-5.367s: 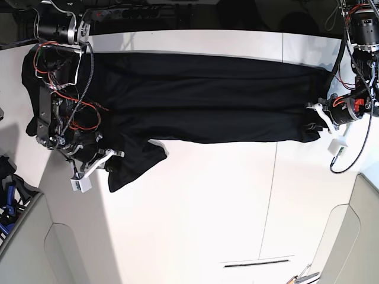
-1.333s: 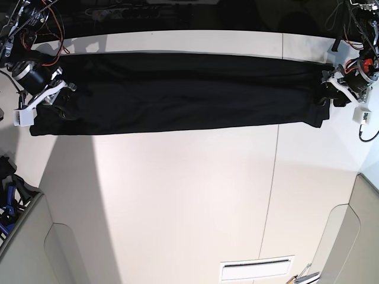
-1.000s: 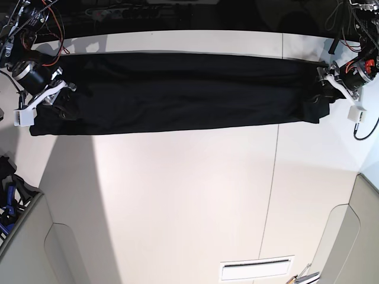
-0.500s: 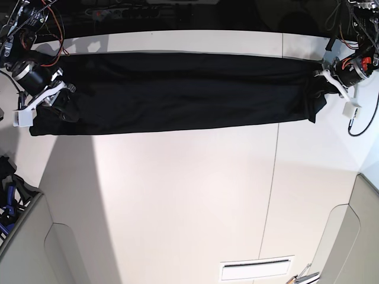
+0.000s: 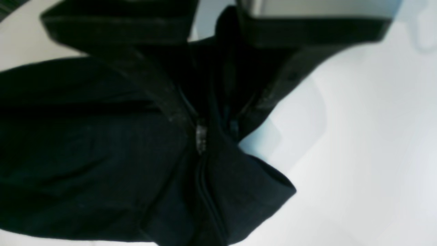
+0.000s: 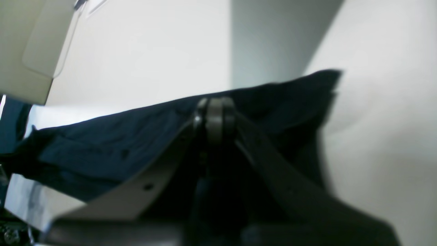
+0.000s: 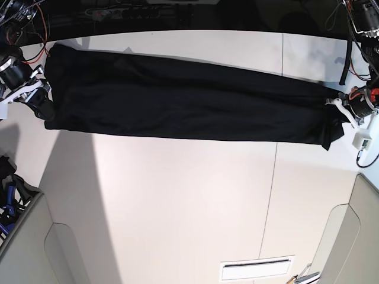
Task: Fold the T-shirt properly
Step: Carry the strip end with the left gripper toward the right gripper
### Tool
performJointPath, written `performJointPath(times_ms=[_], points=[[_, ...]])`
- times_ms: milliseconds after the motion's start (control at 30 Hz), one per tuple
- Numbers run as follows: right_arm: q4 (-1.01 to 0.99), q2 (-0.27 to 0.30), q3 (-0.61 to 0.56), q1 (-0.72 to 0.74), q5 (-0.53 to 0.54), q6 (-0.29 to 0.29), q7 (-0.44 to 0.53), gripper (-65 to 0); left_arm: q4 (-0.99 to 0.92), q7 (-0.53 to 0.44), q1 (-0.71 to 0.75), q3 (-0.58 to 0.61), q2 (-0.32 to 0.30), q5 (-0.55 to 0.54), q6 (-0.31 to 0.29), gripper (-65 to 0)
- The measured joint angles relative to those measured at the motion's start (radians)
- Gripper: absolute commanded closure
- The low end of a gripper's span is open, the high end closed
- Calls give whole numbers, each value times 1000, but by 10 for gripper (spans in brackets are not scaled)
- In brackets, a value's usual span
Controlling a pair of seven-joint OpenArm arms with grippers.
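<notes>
You had only the left gripper [image 7: 339, 112] clamped on the T-shirt [image 7: 189, 103]; the other end lay free on the table

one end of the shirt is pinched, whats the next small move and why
Probably carry one end across to the other to halve the length. The T-shirt lies as a long narrow band across the table; the left gripper is shut on one end and the right gripper is empty above the other, so only one end looks ready to move.
</notes>
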Motion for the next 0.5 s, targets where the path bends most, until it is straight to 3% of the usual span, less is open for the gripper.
performJointPath(times_ms=[100,200,333,500], points=[[0,0,19,0,0,0,0,0,0,0,-45,-1,-47,29,38,0],[0,0,28,0,0,0,0,0,1,15,-59,-3,-92,-19,39,0],[0,0,28,0,0,0,0,0,61,75,-51,-2,-95,-51,39,0],[0,0,28,0,0,0,0,0,243,120,10,46,-100,-192,40,0]])
